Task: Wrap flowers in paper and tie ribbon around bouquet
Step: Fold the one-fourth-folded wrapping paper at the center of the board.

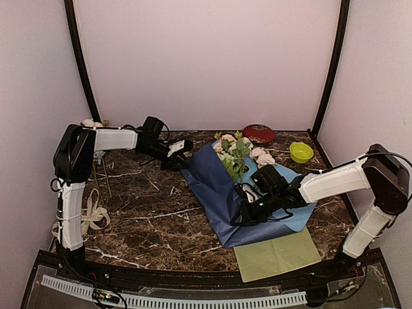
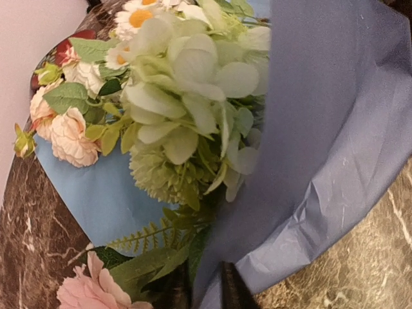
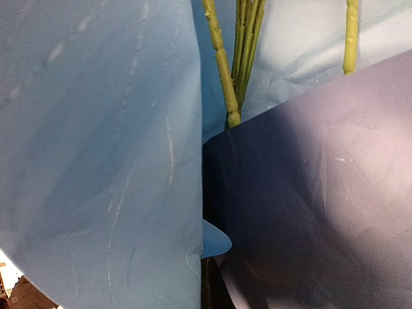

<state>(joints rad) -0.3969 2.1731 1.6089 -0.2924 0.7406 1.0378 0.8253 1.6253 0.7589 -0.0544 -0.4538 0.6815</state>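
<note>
Pale, bare walls and black corner posts close in a dark brown marble tabletop (image 1: 148,212) veined with white. At its left edge the ribbon (image 1: 95,215) lies in loose loops (beside the left arm's base). The left claw (image 1: 182,159) straddles the left fold of the paper (image 1: 215,193); I cannot tell whether it is pinching it. The flowers (image 1: 237,151) lie on the paper, heads toward the back wall. The right claw (image 1: 244,215) is clenched among the paper folds. A yellow-green sheet (image 1: 277,254) lies in front, and a green bowl (image 1: 300,152) sits back right.
</note>
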